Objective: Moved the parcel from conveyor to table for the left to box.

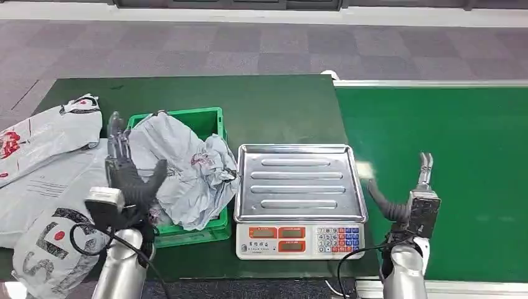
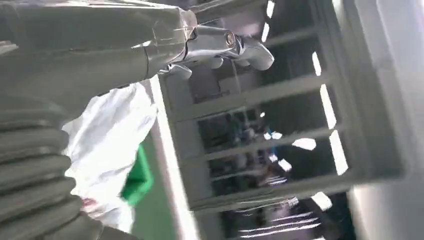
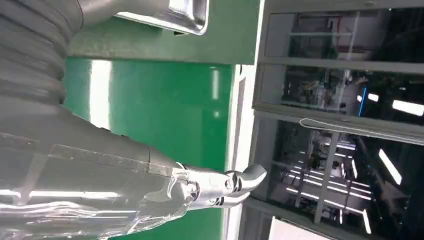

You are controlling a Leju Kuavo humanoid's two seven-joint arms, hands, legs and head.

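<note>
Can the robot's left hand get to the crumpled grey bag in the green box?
Probably yes. The left hand is open right beside the green box, and the grey bag lies heaped on top with nothing covering it.

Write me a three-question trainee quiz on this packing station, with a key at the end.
1. True or false: the steel tray of the scale has a parcel lying on it.
2. Multiple choice: the crumpled grey bag lies in A) the green crate B) the conveyor belt C) the scale's tray.
3. Fill in: the right robot hand hovers over the ____, holding nothing.

Key
1. False. The tray is bare.
2. A. The bag fills the crate and spills over its rim, with the left robot hand raised just beside it.
3. Conveyor belt. Its fingers are spread and no parcel is on the belt near it.
</note>
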